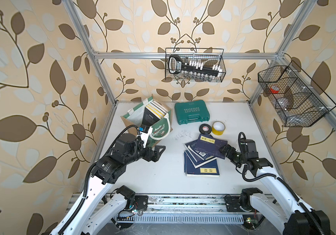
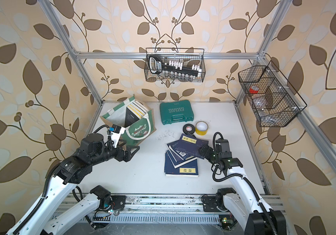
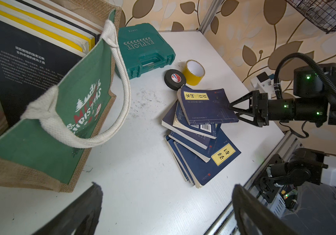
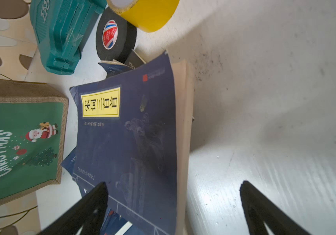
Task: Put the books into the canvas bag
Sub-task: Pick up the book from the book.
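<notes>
Lying in a loose, fanned pile directly ahead of the right gripper (image 1: 223,151) are several navy blue books (image 1: 200,162) with yellow title labels, out on the white table (image 1: 163,179) and not yet bagged. The top book (image 4: 126,142) sits askew across the others. Its near page edge lies between this gripper's wide-open jaws, one finger over the cover and the other over bare table, with nothing clamped. Whether either finger touches the book cannot be told. Just past the book's far end from this gripper are a black tape roll (image 1: 205,128) and a yellow tape roll (image 1: 218,128), with a green tool case (image 1: 191,112) farther on. Well across from the right gripper stands the canvas bag (image 1: 160,131), already holding upright books (image 1: 157,110). The left gripper (image 1: 159,153) hovers just beside the bag's lower corner, jaws spread and empty. Several things could go wrong from here. Closing on the cover alone could lift only that flap and fan the pages. A corner pinch may let the thin paperback swivel and slip. A forward nudge could shove the pile into the tapes. The crowded bag mouth or its rope handle (image 3: 124,85) could snag an incoming book.
</notes>
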`<act>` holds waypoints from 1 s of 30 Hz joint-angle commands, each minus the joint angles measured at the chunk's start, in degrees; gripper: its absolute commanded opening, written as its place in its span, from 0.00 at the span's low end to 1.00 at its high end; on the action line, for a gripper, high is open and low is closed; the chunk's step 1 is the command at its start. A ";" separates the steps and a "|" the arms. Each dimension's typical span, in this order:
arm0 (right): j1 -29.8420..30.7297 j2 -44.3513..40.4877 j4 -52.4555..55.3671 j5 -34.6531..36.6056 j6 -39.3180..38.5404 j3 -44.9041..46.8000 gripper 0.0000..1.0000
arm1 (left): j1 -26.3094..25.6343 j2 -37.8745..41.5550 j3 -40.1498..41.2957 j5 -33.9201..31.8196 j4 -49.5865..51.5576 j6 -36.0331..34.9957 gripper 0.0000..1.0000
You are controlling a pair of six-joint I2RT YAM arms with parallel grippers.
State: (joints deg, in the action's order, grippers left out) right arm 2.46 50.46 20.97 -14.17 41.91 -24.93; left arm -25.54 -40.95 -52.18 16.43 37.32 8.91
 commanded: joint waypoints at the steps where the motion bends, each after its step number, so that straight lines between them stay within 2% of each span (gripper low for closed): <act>1: -2.47 -2.18 -6.97 -8.38 -0.95 3.20 0.98 | -0.30 -0.18 -0.05 -0.03 -1.29 -1.49 0.99; 7: -10.74 -2.35 -20.95 -23.43 1.64 11.05 0.95 | 0.05 -0.44 -0.09 0.86 -1.89 -1.50 0.99; 9: -12.81 -1.69 -23.61 -26.17 1.85 12.10 0.92 | 0.23 -0.95 -0.20 1.22 -1.99 -1.48 0.99; 14: -14.25 -0.80 -24.96 -27.45 0.03 11.53 0.85 | 0.49 -1.89 -0.37 2.01 -2.12 -1.52 0.99; 17: -14.76 1.17 -27.09 -28.14 0.08 11.59 0.77 | 0.64 -2.12 -0.32 2.53 -2.25 -1.52 0.99; 23: -15.20 5.83 -31.37 -30.91 1.01 11.59 0.67 | 0.75 -1.77 -0.15 3.17 -2.50 -1.52 0.99; 30: -15.38 8.30 -33.61 -30.57 1.11 11.28 0.61 | 1.02 -1.94 -0.21 3.35 -2.65 -1.52 0.99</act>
State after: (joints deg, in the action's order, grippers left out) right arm -12.67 57.84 -10.04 -43.62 43.09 -13.15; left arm -25.12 -43.24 -52.18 18.04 36.62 8.88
